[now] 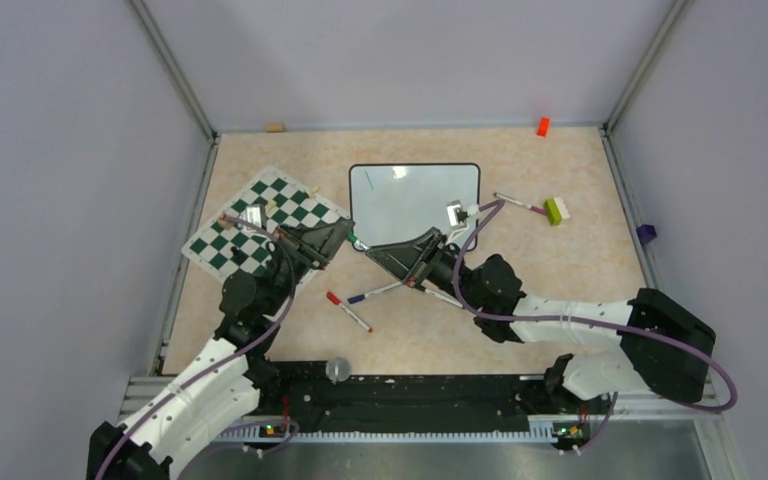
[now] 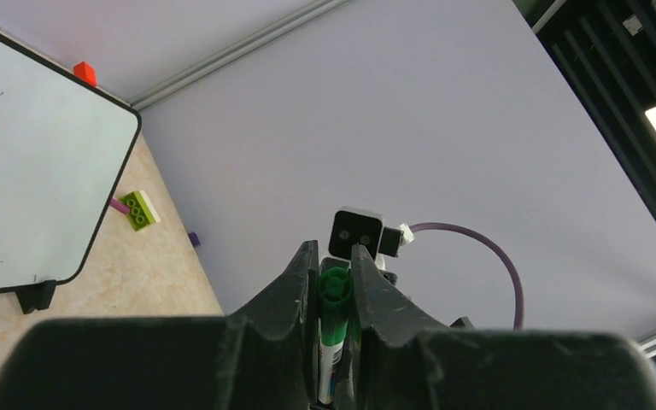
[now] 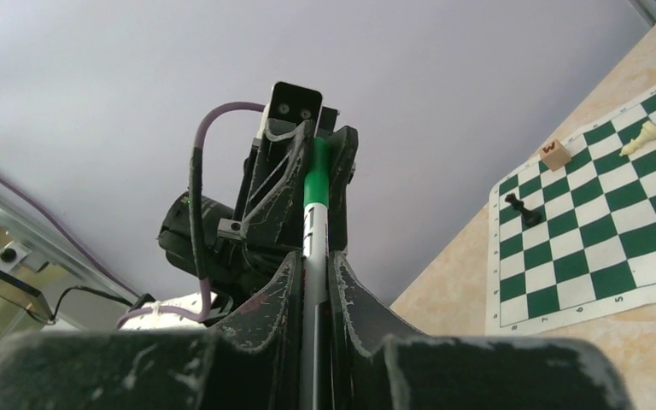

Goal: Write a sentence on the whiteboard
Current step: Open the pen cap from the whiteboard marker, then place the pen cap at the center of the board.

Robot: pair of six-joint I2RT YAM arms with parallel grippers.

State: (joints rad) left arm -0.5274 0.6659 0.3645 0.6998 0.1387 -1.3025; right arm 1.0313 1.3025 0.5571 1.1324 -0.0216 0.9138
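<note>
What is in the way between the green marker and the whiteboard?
Nothing visible. The left gripper and right gripper both clamp the green marker by the near left corner of the whiteboard, and no object lies between. Loose pens lie closer to the arm bases, out of the way.

You're looking into a lab test cell: plain grey panels (image 1: 410, 60) are closing in the upper frame, aluminium rails (image 1: 174, 70) are edging them, and a black mounting bar (image 1: 410, 398) is running along the bottom.
</note>
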